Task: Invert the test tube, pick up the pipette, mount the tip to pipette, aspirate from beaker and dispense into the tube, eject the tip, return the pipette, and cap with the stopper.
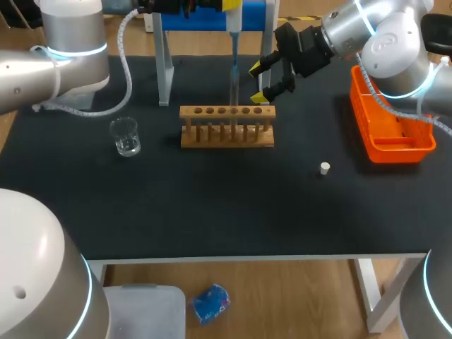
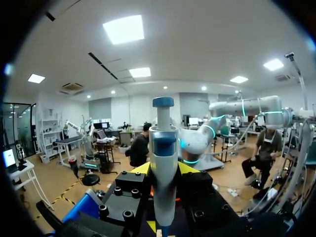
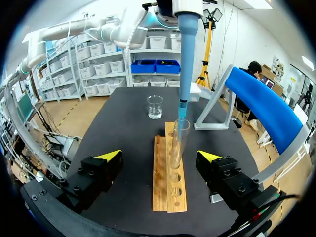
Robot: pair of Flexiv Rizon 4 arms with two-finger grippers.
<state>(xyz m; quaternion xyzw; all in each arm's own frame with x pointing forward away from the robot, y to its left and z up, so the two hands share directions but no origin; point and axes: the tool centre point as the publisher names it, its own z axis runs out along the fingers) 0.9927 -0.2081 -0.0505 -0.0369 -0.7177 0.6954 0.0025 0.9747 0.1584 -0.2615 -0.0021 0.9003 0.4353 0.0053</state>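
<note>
Nothing readable here, folks. I can't make out any text, numbers or labels on anything on the desk. The closest candidate is the small window on the front of the pipette (image 2: 163, 143) in the left wrist view, and that's just a blue blur with no digits I can read.
</note>
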